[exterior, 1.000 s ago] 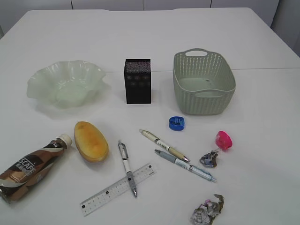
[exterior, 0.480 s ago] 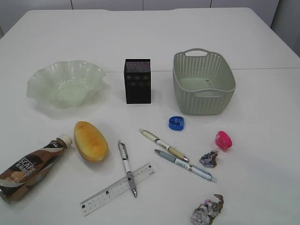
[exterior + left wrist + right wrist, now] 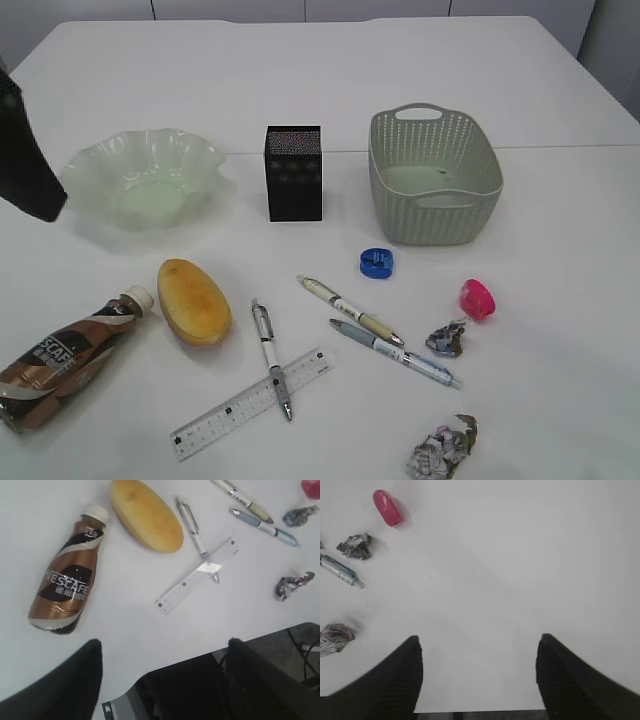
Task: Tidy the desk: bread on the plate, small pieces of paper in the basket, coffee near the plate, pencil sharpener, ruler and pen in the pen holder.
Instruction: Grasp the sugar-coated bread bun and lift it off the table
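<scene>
Exterior view. Landmark: pen holder [image 3: 294,172], upright on the desk [image 3: 330,80].
- Plate [image 3: 142,178]: left of the pen holder, nothing in it.
- Basket [image 3: 432,176]: right of the pen holder, nothing visible inside.
- Bread [image 3: 194,301]: in front of the pen holder and to its left, on the desk.
- Coffee [image 3: 67,355]: further left and nearer than the bread, lying on its side, cap toward the bread.
- Ruler [image 3: 251,403]: well in front of the pen holder, with a white pen [image 3: 271,356] lying across it.
- Beige pen [image 3: 350,310] and blue pen [image 3: 396,353]: in front and to the right, side by side, apart.
- Blue pencil sharpener [image 3: 377,262]: just in front-right of the pen holder; pink pencil sharpener [image 3: 477,299] further right.
- Two paper scraps [image 3: 448,338] [image 3: 444,448]: near front-right.
- A dark part of my left arm [image 3: 28,150] shows at the left edge, beside the plate; jaws partly in shot.

Left wrist view. My left gripper [image 3: 160,680] stands wide, holding nothing, above the desk edge. Coffee, bread, ruler, pens and scraps lie beyond it; the pen holder is out of frame.

Right wrist view. My right gripper [image 3: 477,672] stands wide, holding nothing, over bare desk. Pink pencil sharpener, the scraps and the blue pen's tip lie at left.
</scene>
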